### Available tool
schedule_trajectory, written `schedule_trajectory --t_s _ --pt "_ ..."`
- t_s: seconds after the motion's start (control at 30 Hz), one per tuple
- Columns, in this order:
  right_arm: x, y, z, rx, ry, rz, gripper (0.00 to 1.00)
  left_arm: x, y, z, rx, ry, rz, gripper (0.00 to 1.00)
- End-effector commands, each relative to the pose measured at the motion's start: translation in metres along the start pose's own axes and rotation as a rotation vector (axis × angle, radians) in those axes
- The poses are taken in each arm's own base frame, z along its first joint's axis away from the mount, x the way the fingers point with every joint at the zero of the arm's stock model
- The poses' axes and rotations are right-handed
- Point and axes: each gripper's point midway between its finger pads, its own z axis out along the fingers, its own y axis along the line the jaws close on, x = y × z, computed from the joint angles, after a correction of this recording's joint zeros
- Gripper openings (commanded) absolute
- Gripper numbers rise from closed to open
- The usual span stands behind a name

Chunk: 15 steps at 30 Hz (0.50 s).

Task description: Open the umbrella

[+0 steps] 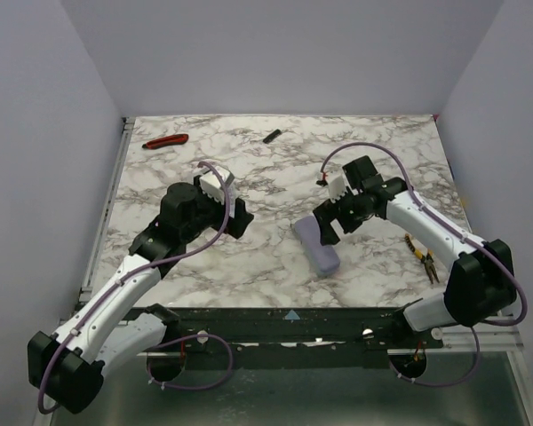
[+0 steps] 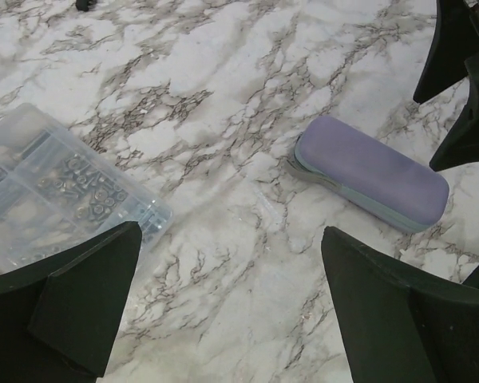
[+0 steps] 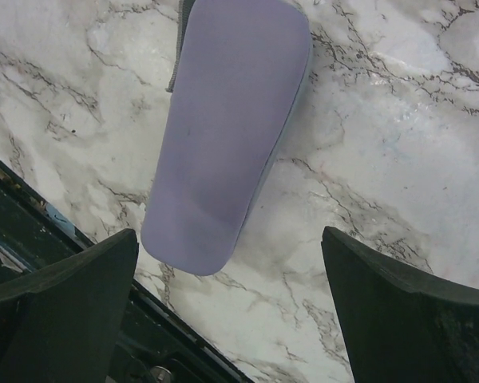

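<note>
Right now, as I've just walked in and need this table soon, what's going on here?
Two robot arms are working on opening the umbrella, which lies collapsed and flat on the marble table. The right gripper hangs open over its near end, holding nothing. The left gripper is open too, off to the side near a clear parts box. Nothing is gripped yet.

A fixed camera sits high behind the arm bases, looking down and forward across the whole marble table [image 1: 275,275]. The left hand [image 2: 231,235] carries one low over the table, facing across at the umbrella [image 2: 371,171]. The right hand [image 3: 231,239] carries another, almost straight above it and very close. All three share the umbrella.
</note>
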Motion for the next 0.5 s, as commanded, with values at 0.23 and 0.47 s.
schedule_trajectory --t_s 0.23,0.47 --pt "0.005 0.035 0.020 -0.079 0.078 0.039 1.00 0.031 0.031 -0.017 -0.151 0.055 -0.216 0.98" --pt "0.034 0.021 0.038 0.053 0.144 0.067 1.00 0.032 0.031 -0.011 -0.142 0.046 -0.241 0.99"
